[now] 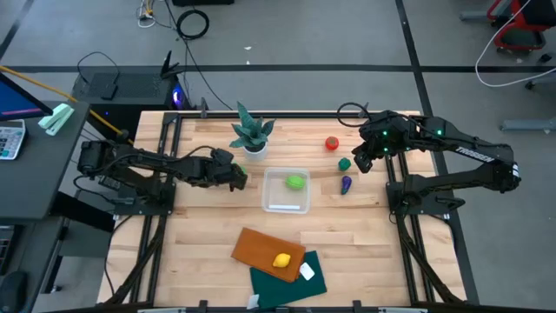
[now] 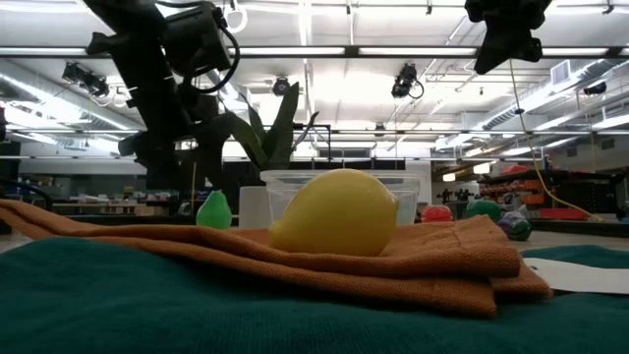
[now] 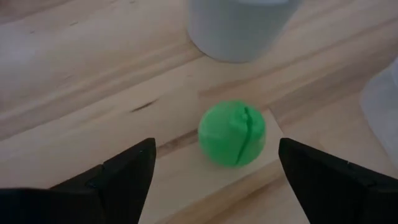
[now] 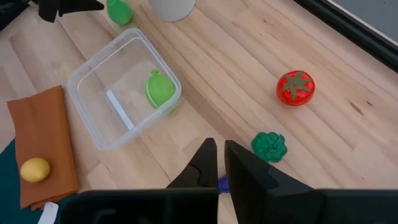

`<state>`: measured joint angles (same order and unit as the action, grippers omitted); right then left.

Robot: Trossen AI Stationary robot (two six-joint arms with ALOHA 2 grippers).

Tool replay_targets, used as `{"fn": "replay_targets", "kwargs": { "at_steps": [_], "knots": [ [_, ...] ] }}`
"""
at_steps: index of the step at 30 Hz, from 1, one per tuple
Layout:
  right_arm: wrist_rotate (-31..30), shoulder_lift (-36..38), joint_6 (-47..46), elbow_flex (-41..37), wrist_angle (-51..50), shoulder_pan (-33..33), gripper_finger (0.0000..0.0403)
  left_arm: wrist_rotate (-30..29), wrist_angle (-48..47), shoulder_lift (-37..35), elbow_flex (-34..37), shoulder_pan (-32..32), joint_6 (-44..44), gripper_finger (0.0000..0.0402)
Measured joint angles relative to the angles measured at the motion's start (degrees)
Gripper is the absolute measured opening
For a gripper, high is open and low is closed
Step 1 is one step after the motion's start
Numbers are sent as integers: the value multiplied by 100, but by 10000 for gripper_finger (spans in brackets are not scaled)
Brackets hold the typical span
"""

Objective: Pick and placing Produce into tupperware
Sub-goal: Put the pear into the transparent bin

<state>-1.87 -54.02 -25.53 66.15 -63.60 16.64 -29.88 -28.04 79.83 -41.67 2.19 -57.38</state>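
A light green fruit (image 3: 231,132) rests on the wooden table beside the plant's white pot (image 3: 236,25). My left gripper (image 3: 216,149) is open, low over the table, with both fingers still above and short of the fruit and clear of it. The clear tupperware (image 1: 287,207) holds another light green piece (image 1: 296,182). To its right a red tomato (image 1: 332,143), a dark green piece (image 1: 345,163) and a purple piece (image 1: 347,183) lie on the table. A yellow lemon (image 1: 281,260) lies on the orange cloth. My right gripper (image 4: 221,163) is shut and empty, high above the dark green piece.
A spiky potted plant (image 1: 252,132) stands just beyond the left gripper and the tupperware. An orange cloth (image 1: 261,248) overlaps a dark green cloth (image 1: 295,280) at the table's near edge, with a white card (image 1: 307,271) on it. Bare wood lies at the near left and near right.
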Motion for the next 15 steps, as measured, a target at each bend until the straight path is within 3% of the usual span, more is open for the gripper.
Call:
{"fn": "replay_targets", "kwargs": {
  "at_steps": [6, 15],
  "knots": [
    [0, 0, -40, 0, 0, 0, 0, 225, 111, 4, 32, 205, 22, 348],
    [0, -2, -40, 0, 1, 0, 0, 685, 1245, 4, 829, 390, -38, 348]
  ]
}}
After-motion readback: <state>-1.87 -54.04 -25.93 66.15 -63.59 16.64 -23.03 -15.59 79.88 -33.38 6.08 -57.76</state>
